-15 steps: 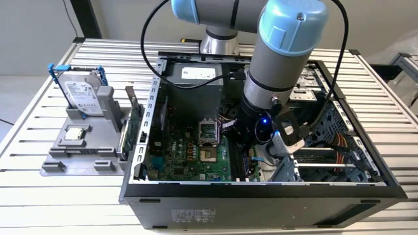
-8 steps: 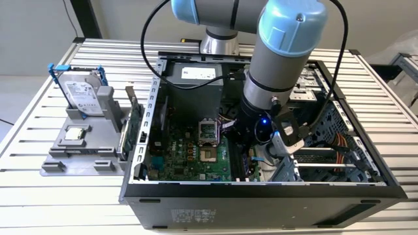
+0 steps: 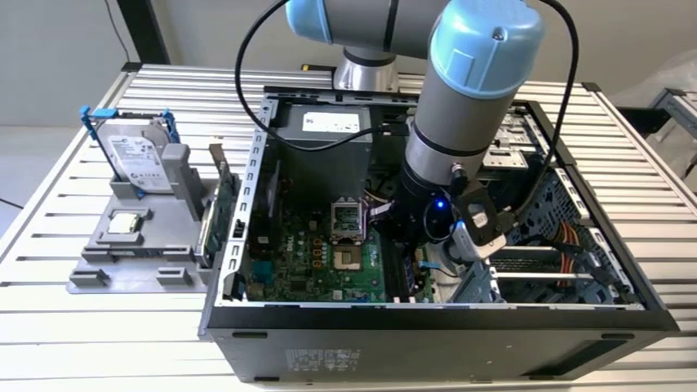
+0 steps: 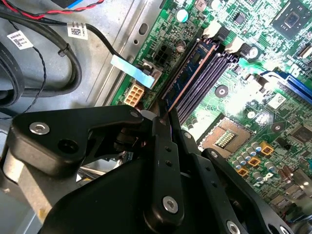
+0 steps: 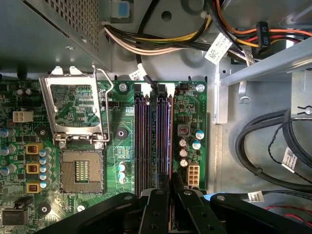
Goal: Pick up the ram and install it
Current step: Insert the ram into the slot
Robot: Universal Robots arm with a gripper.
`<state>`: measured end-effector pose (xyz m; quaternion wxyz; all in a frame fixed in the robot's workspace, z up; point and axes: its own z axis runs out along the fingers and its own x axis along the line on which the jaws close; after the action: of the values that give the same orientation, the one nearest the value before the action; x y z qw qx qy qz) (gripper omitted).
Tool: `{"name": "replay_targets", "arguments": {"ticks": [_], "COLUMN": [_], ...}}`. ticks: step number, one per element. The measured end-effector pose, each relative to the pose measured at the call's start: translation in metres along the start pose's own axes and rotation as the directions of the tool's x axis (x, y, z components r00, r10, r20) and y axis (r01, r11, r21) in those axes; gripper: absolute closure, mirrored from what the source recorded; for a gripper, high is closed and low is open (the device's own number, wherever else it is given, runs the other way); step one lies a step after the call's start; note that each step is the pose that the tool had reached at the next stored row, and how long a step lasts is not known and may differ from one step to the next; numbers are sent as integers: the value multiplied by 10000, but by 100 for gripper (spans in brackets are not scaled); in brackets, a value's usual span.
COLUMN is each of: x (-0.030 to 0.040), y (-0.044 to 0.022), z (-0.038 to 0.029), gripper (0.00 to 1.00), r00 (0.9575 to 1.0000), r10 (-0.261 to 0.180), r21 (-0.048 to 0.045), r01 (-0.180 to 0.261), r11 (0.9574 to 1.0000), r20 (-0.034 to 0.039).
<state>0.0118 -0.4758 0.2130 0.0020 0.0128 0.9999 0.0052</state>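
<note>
The ram is a dark blue-green stick standing on edge in one of the motherboard's memory slots, in line with them. In the first wrist view the ram shows edge-on in the slot nearest the small capacitors. My gripper has its black fingers closed together on the stick's near end, and the first wrist view shows the gripper straddling that same slot. In the exterior view the gripper is low inside the open computer case, over the green motherboard.
An empty CPU socket lies beside the slots. Thick black cables and coloured wire bundles run close by. Outside the case, a grey holder carries a hard drive, a green expansion card and a CPU chip.
</note>
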Motion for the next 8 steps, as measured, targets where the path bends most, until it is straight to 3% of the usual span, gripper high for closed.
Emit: {"name": "replay_targets", "arguments": {"ticks": [8], "x": [0], "y": [0], "z": [0], "gripper": [100], "r00": [10000], "r10": [-7], "r21": [-1], "r01": [7], "r11": [10000], "r20": [0]}}
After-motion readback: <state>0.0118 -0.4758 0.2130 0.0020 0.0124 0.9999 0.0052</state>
